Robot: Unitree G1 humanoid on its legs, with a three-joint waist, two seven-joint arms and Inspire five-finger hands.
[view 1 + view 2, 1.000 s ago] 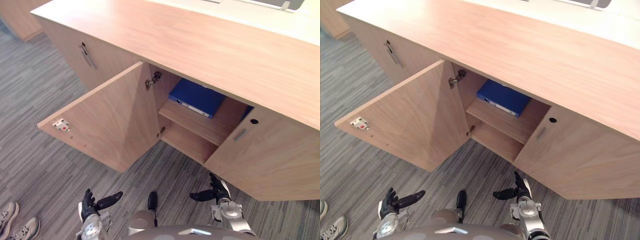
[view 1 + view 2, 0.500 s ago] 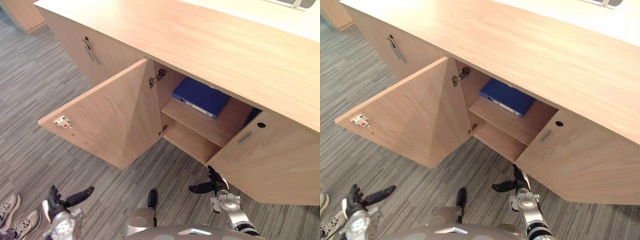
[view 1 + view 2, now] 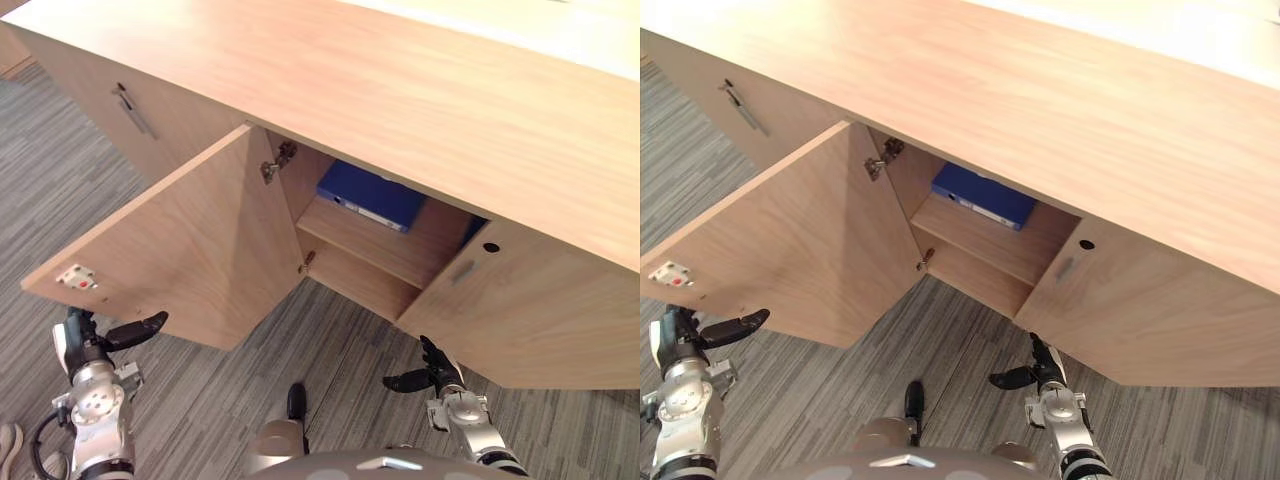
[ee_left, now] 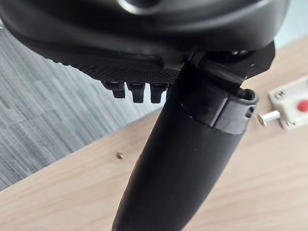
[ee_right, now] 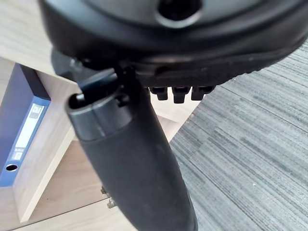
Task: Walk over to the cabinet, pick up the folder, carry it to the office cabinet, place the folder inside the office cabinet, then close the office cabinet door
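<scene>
Our left hand (image 3: 78, 341) has swung up beside the door's (image 3: 190, 250) near edge, fingers loose and empty, the folder (image 3: 370, 195) shelved far to its right.

One cabinet (image 3: 420, 90) holds one blue folder (image 3: 368, 195) on one shelf (image 3: 390, 250) — three doors (image 3: 190, 250), two handles (image 3: 462, 271), two hinges (image 3: 278, 162), one white latch (image 3: 77, 277). Two hands — left hand (image 3: 85, 345), right hand (image 3: 438, 375).

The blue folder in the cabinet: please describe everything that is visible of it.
The blue folder is a thick binder with a plastic-looking cover. It lies flat on the upper shelf, its back part hidden under the cabinet top. Its spine faces outward and bears a white label and a round hole near one end. It rests on the shelf alone; the left hand and right hand are low, apart from it.
</scene>
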